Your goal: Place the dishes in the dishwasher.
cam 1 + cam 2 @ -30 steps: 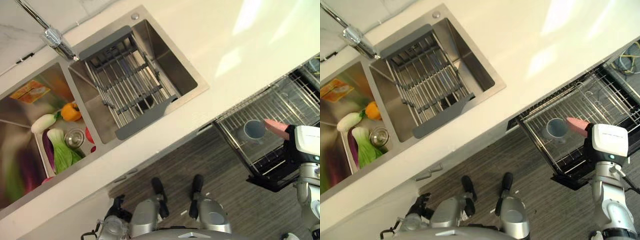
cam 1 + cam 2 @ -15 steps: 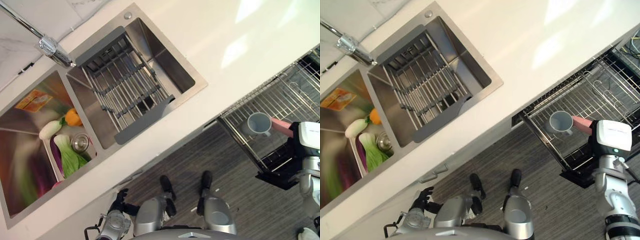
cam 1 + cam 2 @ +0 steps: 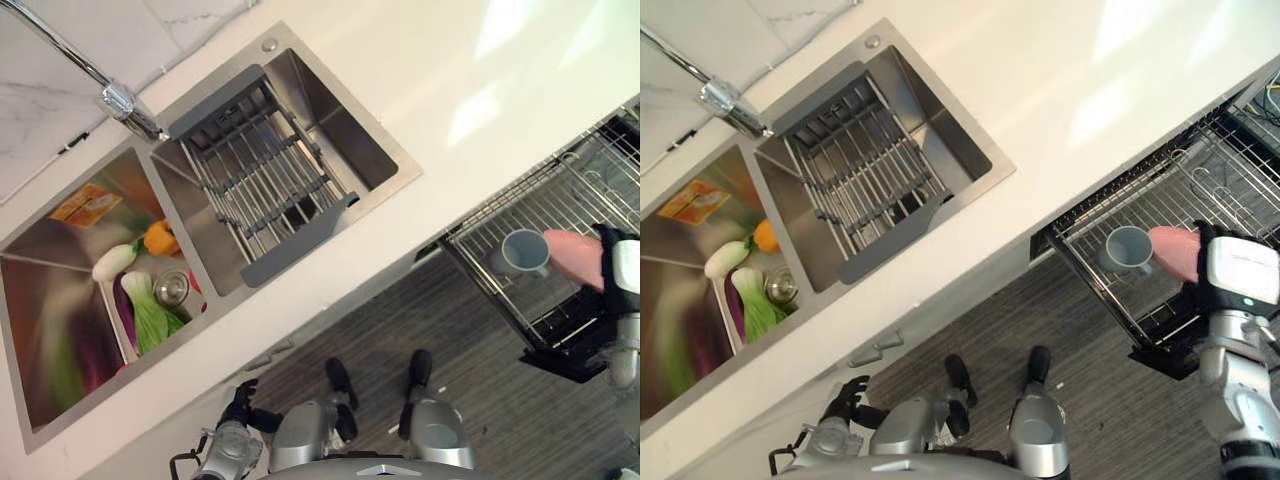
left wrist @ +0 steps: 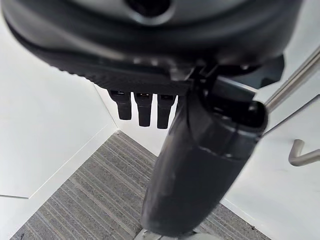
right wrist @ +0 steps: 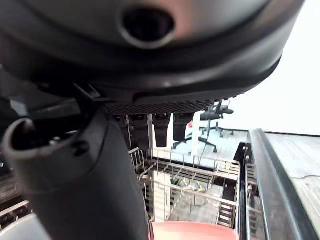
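Your right hand (image 3: 1225, 285) is letting go of a pink dish (image 3: 1175, 253) over the dishwasher rack (image 3: 1160, 205)'s front edge, beside the loaded grey mug (image 3: 1127, 248); left hand (image 4: 145, 107) hangs relaxed, empty.

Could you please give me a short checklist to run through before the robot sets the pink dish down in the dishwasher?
1. Rack pulled out and reachable: ok.
2. Pink dish at the right robot hand, over the rack: ok.
3. Grip on the dish secure: no, the fingers are opening.
4. Grey cup already sits in the rack, right beside the dish; clearance: cannot tell.
5. Left robot hand in front of the cabinet, away from the rack: ok.
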Controlling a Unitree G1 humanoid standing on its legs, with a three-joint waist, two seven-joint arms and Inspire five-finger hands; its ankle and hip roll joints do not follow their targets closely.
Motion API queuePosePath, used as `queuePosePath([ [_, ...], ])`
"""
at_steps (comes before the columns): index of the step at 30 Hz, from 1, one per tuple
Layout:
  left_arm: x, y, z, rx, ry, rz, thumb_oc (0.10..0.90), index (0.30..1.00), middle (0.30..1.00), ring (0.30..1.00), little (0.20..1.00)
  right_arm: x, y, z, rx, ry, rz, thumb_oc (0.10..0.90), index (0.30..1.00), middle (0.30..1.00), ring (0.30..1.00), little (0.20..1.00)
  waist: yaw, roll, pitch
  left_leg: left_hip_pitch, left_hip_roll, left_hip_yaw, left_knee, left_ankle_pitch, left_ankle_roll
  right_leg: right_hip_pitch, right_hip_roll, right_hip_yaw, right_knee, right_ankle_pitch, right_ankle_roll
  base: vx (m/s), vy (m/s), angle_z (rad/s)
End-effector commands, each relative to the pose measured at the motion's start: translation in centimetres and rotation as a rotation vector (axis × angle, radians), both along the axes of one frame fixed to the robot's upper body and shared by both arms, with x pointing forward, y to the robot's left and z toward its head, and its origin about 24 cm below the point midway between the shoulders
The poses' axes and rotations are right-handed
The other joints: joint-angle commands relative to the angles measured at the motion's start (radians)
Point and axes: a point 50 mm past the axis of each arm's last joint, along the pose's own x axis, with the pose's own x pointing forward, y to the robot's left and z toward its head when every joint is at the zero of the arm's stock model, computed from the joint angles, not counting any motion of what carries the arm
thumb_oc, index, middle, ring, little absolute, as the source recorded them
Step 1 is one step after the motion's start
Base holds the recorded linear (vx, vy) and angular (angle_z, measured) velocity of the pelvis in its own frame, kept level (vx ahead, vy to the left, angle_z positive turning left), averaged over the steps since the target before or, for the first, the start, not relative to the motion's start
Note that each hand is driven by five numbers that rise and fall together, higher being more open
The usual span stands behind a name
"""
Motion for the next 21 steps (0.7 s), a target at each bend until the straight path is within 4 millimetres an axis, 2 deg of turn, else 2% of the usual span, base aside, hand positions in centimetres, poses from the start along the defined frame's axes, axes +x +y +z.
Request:
queuePosePath([
  [1, -1.0, 0.9, -0.4, 0.046, 0.054, 0.015, 0.8, 0.9, 0.9, 0.9, 0.9, -0.5, -1.3, 6.1, -0.106, -0.262, -0.016, 0.8, 0.9, 0.9, 0.9, 0.9, -0.005, -0.022, -0.087, -0.006, 0.174, 0.013, 0.037, 0.09, -0.123, 0.012, -0.061, -0.022, 0.068, -0.086, 0.089, 0.03, -0.01, -0.06],
  [4, -1.1, 0.9, -0.4, 0.047, 0.056, 0.025, 0.8, 0.9, 0.9, 0.9, 0.9, -1.5, -1.2, 6.6, -0.111, -0.323, -0.035, 0.8, 0.9, 0.9, 0.9, 0.9, -0.012, -0.031, -0.092, 0.003, 0.175, 0.017, 0.036, 0.087, -0.123, 0.017, -0.058, -0.016, 0.064, -0.086, 0.09, 0.01, -0.002, -0.02],
  [5, -1.1, 0.9, -0.4, 0.048, 0.055, 0.04, 0.8, 0.9, 0.9, 0.9, 0.9, -2.2, -0.7, 7.4, -0.103, -0.414, -0.037, 0.8, 0.9, 0.9, 0.9, 0.9, -0.025, -0.037, -0.094, 0.006, 0.175, 0.02, 0.035, 0.085, -0.122, 0.015, -0.056, -0.011, 0.063, -0.084, 0.09, 0.02, -0.004, -0.07],
  [8, -1.2, 1.0, -0.4, 0.056, 0.056, 0.044, 0.8, 0.9, 0.9, 0.9, 0.9, -3.3, -1.0, 6.2, -0.053, -0.447, -0.095, 0.8, 0.9, 0.9, 0.9, 0.9, -0.033, -0.041, -0.097, 0.01, 0.175, 0.026, 0.032, 0.084, -0.121, 0.01, -0.054, -0.004, 0.066, -0.084, 0.091, 0.02, 0.008, -0.08],
  [11, -1.4, 0.9, -0.5, 0.065, 0.06, 0.047, 0.8, 0.9, 0.9, 0.9, 0.9, -5.8, -1.8, 2.9, 0.062, -0.447, -0.225, 0.8, 0.9, 0.9, 0.9, 0.9, -0.052, -0.041, -0.102, 0.016, 0.175, 0.04, 0.03, 0.083, -0.118, 0.002, -0.048, 0.01, 0.071, -0.086, 0.089, 0.0, 0.015, -0.19],
  [14, -1.7, 1.0, -0.6, 0.065, 0.074, 0.067, 0.8, 0.9, 0.9, 0.9, 0.9, -7.8, -2.6, -1.3, 0.178, -0.36, -0.374, 0.8, 0.9, 0.9, 0.9, 0.9, -0.065, -0.033, -0.098, 0.013, 0.173, 0.047, 0.03, 0.083, -0.116, -0.014, -0.049, 0.018, 0.078, -0.085, 0.088, -0.02, 0.021, -0.16],
  [16, -2.0, 0.8, -0.7, 0.058, 0.076, 0.08, 0.8, 0.9, 0.9, 0.9, 0.9, -8.3, -2.4, -2.6, 0.227, -0.365, -0.425, 0.8, 0.9, 0.9, 0.9, 0.9, -0.073, -0.02, -0.095, 0.012, 0.17, 0.051, 0.03, 0.082, -0.115, -0.025, -0.054, 0.022, 0.088, -0.085, 0.088, -0.03, 0.055, -0.17],
  [17, -1.9, 0.5, -0.7, 0.048, 0.072, 0.07, 0.8, 0.9, 0.9, 0.9, 0.9, -8.0, -2.2, -3.3, 0.264, -0.363, -0.432, 0.69, 0.735, 0.735, 0.735, 0.735, -0.08, -0.004, -0.086, 0.01, 0.166, 0.054, 0.031, 0.083, -0.114, -0.038, -0.061, 0.026, 0.098, -0.085, 0.088, -0.04, 0.056, -0.13],
  [18, -1.9, 0.5, -0.7, 0.048, 0.072, 0.07, 0.8, 0.9, 0.9, 0.9, 0.9, -8.0, -2.2, -3.3, 0.264, -0.363, -0.432, 0.69, 0.735, 0.735, 0.735, 0.735, -0.08, -0.004, -0.086, 0.01, 0.166, 0.054, 0.031, 0.083, -0.114, -0.038, -0.061, 0.026, 0.098, -0.085, 0.088, -0.04, 0.064, -0.1],
  [19, -1.9, 0.3, -0.7, 0.043, 0.072, 0.061, 0.8, 0.9, 0.9, 0.9, 0.9, -7.6, -1.9, -3.5, 0.277, -0.36, -0.421, 0.4, 0.3, 0.3, 0.3, 0.3, -0.082, 0.005, -0.084, 0.01, 0.163, 0.055, 0.031, 0.082, -0.113, -0.042, -0.063, 0.03, 0.103, -0.085, 0.088, -0.01, 0.048, -0.14],
  [21, -1.7, -0.1, -0.7, 0.04, 0.066, 0.022, 0.8, 0.9, 0.9, 0.9, 0.9, -6.4, -1.5, -4.0, 0.301, -0.335, -0.381, 0.4, 0.3, 0.3, 0.3, 0.3, -0.084, 0.025, -0.078, 0.009, 0.156, 0.056, 0.032, 0.081, -0.111, -0.047, -0.072, 0.031, 0.109, -0.085, 0.09, -0.02, 0.065, -0.25],
])
